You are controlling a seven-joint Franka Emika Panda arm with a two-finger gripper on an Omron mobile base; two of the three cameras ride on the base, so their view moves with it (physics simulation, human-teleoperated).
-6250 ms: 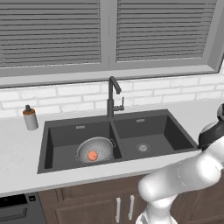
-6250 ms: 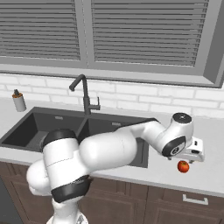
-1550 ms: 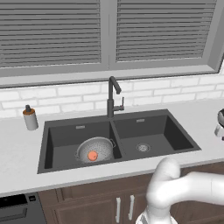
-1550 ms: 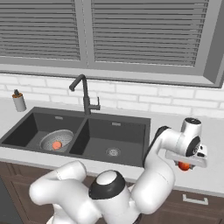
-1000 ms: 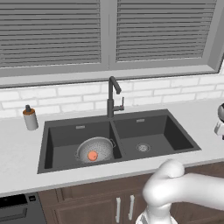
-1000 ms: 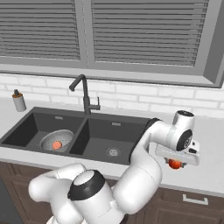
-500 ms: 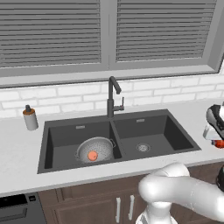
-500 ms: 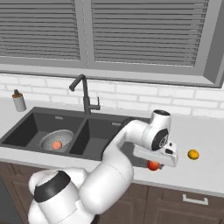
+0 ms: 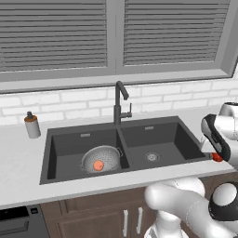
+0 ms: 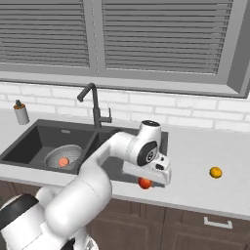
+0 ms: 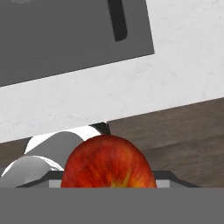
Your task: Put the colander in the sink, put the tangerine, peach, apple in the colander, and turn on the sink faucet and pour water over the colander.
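Apple (image 11: 108, 162) deep red, yellow streaks; tangerine (image 10: 215, 172) yellow-orange; peach (image 9: 98, 165) salmon; colander (image 9: 111, 155) silvery-grey; sink (image 9: 173, 138) charcoal.

Your supporting surface is 1 pale speckled countertop (image 9: 21, 172), running under the window and white brick backsplash, above dark wood cabinet fronts (image 10: 195, 229).

Set into it you have 1 dark charcoal double-basin sink (image 9: 183, 142), with 1 round steel drain (image 9: 152, 156) in its right basin.

Behind the divider between the 2 basins you have 1 tall black faucet (image 9: 119, 104), standing upright at the sink's back rim.

Left of the sink, near the backsplash, you have 1 small grey soap dispenser (image 9: 31, 125), upright.

Right of the sink, well apart from it, you have 1 yellow-orange tangerine (image 10: 215, 172) lying alone on bare counter.
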